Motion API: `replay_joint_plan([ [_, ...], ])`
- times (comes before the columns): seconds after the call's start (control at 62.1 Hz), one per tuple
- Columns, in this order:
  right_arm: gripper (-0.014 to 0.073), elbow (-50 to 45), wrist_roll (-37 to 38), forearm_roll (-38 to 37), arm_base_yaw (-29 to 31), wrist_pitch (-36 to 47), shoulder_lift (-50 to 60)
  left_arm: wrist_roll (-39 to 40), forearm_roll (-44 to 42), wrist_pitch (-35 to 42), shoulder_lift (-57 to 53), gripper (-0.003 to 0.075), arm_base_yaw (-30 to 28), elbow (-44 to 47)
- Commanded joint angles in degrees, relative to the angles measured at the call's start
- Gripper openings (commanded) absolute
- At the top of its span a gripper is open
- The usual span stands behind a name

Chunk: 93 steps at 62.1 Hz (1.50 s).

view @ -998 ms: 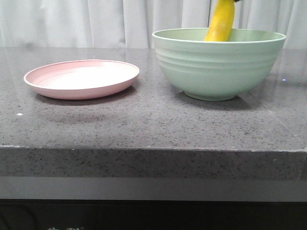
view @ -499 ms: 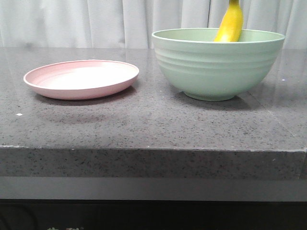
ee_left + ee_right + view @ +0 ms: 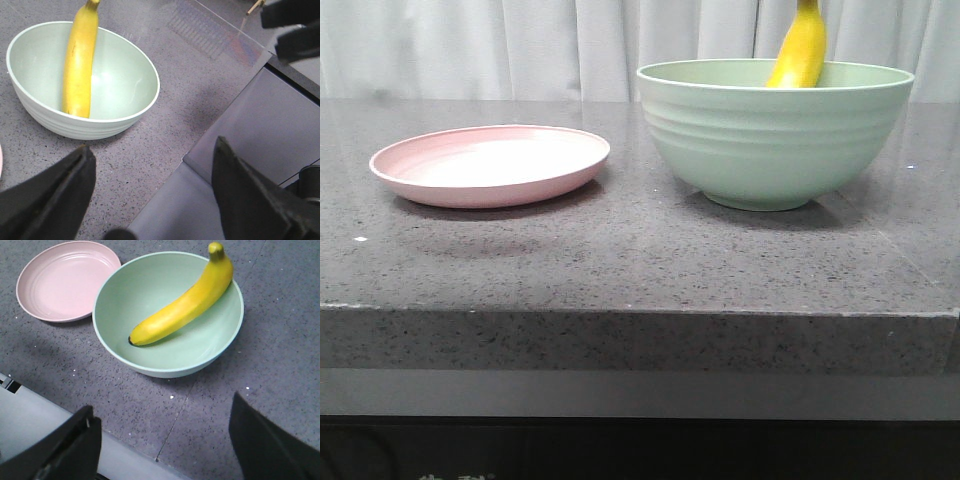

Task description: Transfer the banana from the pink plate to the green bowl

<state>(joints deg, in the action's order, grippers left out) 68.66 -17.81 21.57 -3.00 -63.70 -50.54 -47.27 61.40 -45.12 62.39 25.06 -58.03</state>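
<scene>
Inside green bowl [image 3: 165, 315], banana [image 3: 182, 302], ungripped.

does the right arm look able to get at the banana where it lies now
Probably yes. The banana leans inside the green bowl, its stem end sticking up past the rim, with nothing over it. The right gripper hangs open above the counter beside the bowl, holding nothing.

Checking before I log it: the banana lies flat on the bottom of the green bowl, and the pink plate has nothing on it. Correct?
Not flat. The banana leans on the green bowl wall, stem over the rim, as the right wrist view shows. The pink plate has nothing on it.
</scene>
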Motion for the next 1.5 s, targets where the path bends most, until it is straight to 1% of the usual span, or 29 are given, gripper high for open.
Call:
replay_joint_plan([
  [0.0, 0.0548, -1.88, 0.07, 0.77, 0.39, 3.75, 3.46, 0.35, 2.87, 1.31, -1.17, 0.0482, 0.24, -1.99],
  [0.257, 0.0548, -10.42, 0.46, 0.77, 0.39, 3.03, 13.05, 0.35, 2.87, 1.31, -1.17, 0.0482, 0.24, -1.99],
  [0.451, 0.0548, -13.92, 0.46, 2.17, 0.39, 3.09, 18.07, 0.35, 2.87, 1.31, -1.17, 0.0482, 0.24, -1.99],
  [0.901, 0.0548, -14.92, 0.46, 2.31, 0.39, 3.06, 18.54, 0.35, 2.87, 1.45, -1.17, 0.0482, 0.24, -1.99],
  [0.933, 0.0548, -14.92, 0.46, 2.31, 0.39, 3.06, 18.54, 0.35, 2.87, 1.45, -1.17, 0.0476, 0.24, -1.99],
  [0.998, 0.0533, -14.92, 0.46, 2.31, 0.39, 3.05, 18.54, 0.35, 2.87, 1.45, -1.17, 0.0428, 0.24, -1.99],
  [1.078, 0.0450, -14.92, 0.46, 2.36, 0.39, 3.05, 18.54, 0.35, 2.87, 1.45, -1.17, 0.0320, 0.24, -1.99],
  [1.127, 0.0379, -14.92, 0.46, 2.36, 0.39, 3.05, 18.54, 0.35, 2.87, 1.45, -1.17, 0.0246, 0.24, -1.99],
  [1.239, 0.0169, -14.92, 0.46, 2.93, 0.39, 3.05, 18.54, 0.35, 2.87, 1.45, -1.17, 0.0079, 0.24, -1.99],
  [1.304, 0.0070, -14.92, 0.46, 2.93, 0.39, 3.05, 18.54, 0.35, 2.87, 1.45, -1.17, -0.0011, 0.24, -1.99],
  [1.416, -0.0073, -14.92, 0.46, 2.93, 0.39, 3.05, 18.54, 0.35, 2.87, 1.45, -1.17, -0.0018, 0.24, -1.99],
  [1.481, -0.0066, -14.92, 0.46, 2.93, 0.39, 3.05, 18.54, 0.35, 2.87, 1.45, -1.17, -0.0018, 0.24, -1.99],
])
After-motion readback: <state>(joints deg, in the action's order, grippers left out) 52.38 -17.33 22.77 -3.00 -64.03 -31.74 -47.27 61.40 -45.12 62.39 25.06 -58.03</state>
